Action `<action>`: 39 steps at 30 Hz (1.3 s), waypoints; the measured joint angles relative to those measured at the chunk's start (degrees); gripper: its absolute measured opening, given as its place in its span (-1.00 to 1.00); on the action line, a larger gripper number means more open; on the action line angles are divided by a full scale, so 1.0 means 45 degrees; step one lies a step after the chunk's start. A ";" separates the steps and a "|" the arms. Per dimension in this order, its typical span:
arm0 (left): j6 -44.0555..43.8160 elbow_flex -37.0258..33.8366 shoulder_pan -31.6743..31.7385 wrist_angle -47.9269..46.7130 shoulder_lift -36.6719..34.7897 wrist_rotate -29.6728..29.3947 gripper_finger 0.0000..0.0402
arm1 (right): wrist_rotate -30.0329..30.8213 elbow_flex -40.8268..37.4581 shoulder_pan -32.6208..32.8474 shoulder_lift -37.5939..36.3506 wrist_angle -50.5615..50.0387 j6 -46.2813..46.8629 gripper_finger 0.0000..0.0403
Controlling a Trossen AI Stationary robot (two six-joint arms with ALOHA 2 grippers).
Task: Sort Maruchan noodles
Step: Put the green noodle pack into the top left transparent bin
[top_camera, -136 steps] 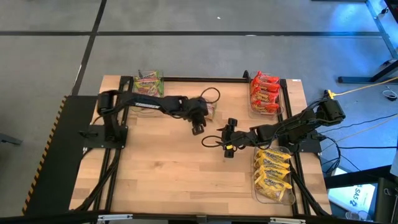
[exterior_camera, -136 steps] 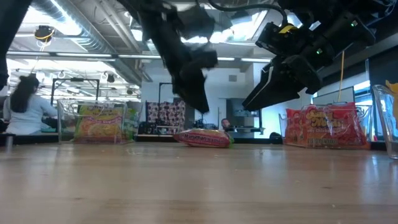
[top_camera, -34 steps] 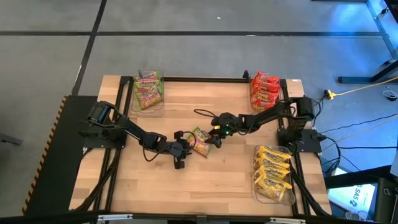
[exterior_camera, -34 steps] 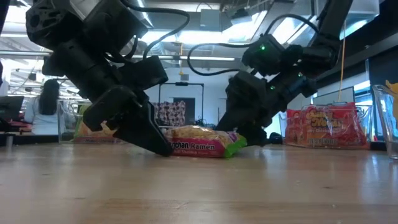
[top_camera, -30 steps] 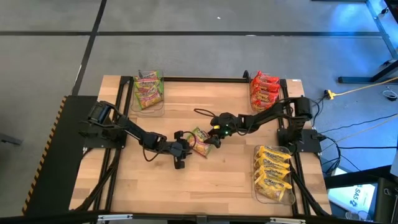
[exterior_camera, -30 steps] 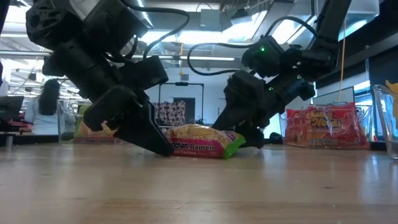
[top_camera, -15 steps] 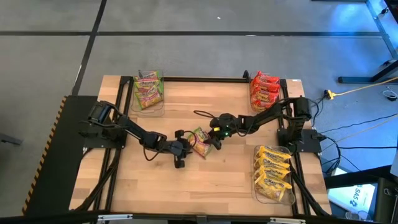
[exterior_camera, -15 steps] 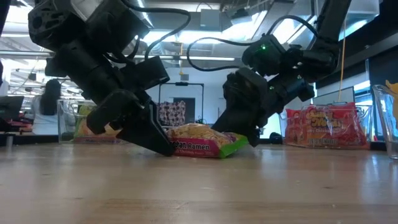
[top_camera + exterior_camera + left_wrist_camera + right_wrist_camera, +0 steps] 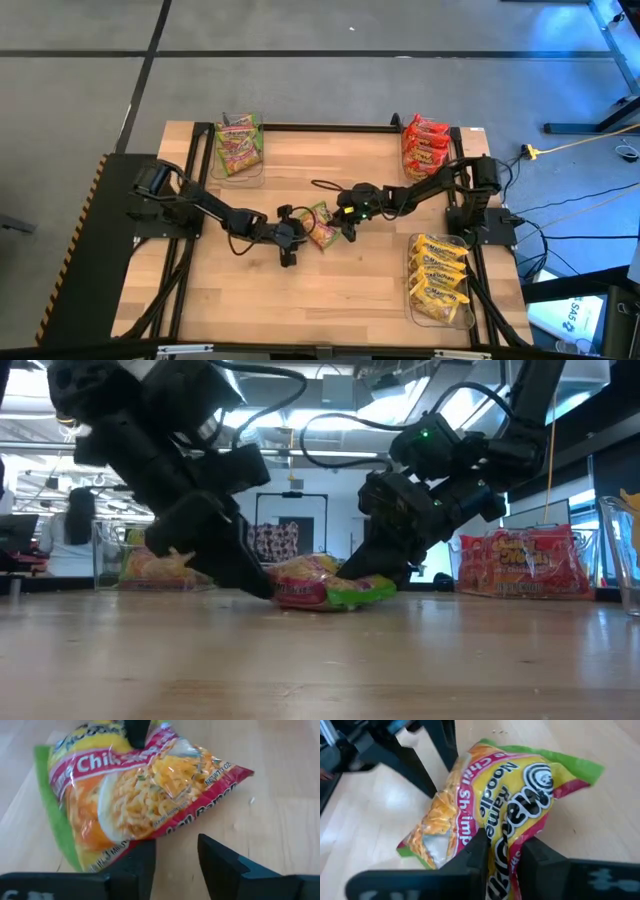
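You see green-pink packet mid-worktop, crumpled, one end lifted. Your right end effector pinches packet end, fingers pressed onto wrapper. Your left end effector at packet's opposite end, fingers spread, one tip touching wrapper edge. Other packets in bins along worktop edges.

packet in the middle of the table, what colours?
Green-edged packet, yellow front with a pink-red band and orange noodle picture. Right wrist view shows it best.
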 joint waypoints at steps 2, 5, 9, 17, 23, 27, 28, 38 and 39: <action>-0.0324 0.0003 0.0000 -0.0888 -0.0530 0.0041 -0.25 | 0.0165 -0.0001 0.0058 0.0000 0.0000 -0.0157 -0.75; -0.0612 0.0032 -0.0005 -0.1623 -0.1494 0.0158 -0.13 | 0.0364 -0.0004 0.0217 -0.0083 -0.0062 -0.0629 -0.76; -0.0623 0.0022 -0.0005 -0.2307 -0.2828 0.0041 0.01 | 0.0908 -0.0015 0.0497 -0.0462 -0.0286 -0.1350 -0.76; -0.0960 0.0018 0.0550 -0.1935 -0.4271 -0.0952 0.29 | 0.3219 -0.0010 0.1731 -0.1368 -0.0591 -0.3764 -0.77; -0.1284 0.0008 0.1338 -0.1139 -0.3913 0.0152 0.34 | 0.4654 -0.0010 0.2629 -0.1438 -0.0600 -0.5326 -0.77; -0.1116 0.0013 0.1798 -0.0347 -0.3809 0.1108 0.32 | 0.4924 -0.0010 0.2821 -0.1438 -0.0516 -0.5735 -0.77; -0.0974 0.0013 0.1932 -0.0095 -0.3809 0.1356 0.32 | 0.4924 -0.0010 0.2820 -0.1438 -0.0454 -0.5756 -0.77; 0.1102 0.1476 0.3719 -0.0576 -0.2953 0.5231 0.31 | 0.4924 -0.0010 0.2787 -0.1438 -0.0330 -0.6022 -0.76; 0.1479 0.1839 0.3821 -0.1032 -0.2724 0.5375 0.31 | 0.4920 -0.0010 0.2787 -0.1438 -0.0295 -0.6024 -0.76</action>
